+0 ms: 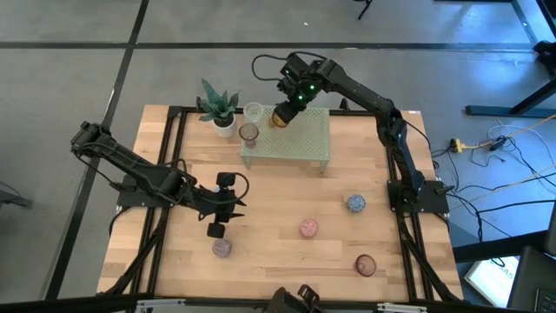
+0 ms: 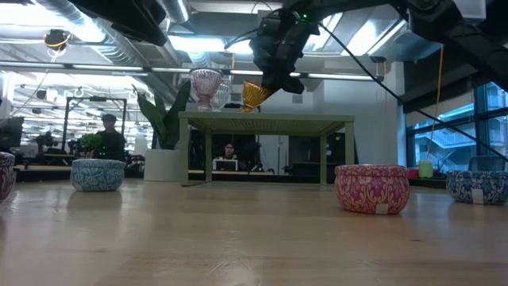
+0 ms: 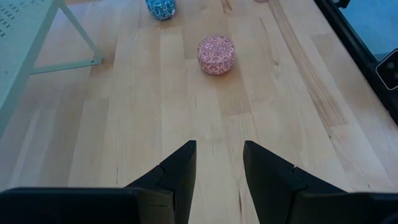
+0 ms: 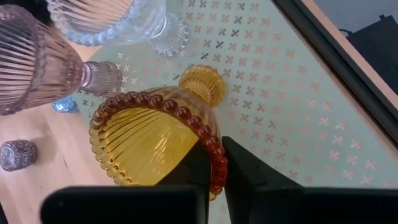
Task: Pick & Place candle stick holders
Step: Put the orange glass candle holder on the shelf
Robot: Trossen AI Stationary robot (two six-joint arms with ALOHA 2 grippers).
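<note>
1. We note the right gripper (image 4: 213,163) over the back left part of the pale green perforated stand (image 1: 300,139), its fingers clamped on the beaded rim of the amber candle stick holder (image 4: 155,140); one finger sits inside the cup, the other outside.
2. The amber holder is tilted, its foot toward the stand's top; we cannot tell whether the foot touches the surface. In the low view it hangs tipped at the stand's top edge (image 2: 254,95).
3. Just beside it on the stand we see the clear holder (image 4: 118,22) and the mauve holder (image 4: 37,59), both upright near the stand's left edge.
4. The left gripper (image 3: 217,168) hovers over the table's left front area, fingers apart with a narrow gap, holding nothing.
5. Ahead of it on the wood lie a pink patterned cup (image 3: 216,54) and, farther off, a blue patterned cup (image 3: 161,8).
6. On the table (image 1: 278,217) in the high view we also log a mauve cup (image 1: 222,247) near the left gripper and a brownish cup (image 1: 365,264) at front right.
7. A potted spiky plant (image 1: 219,106) stands left of the stand.
</note>
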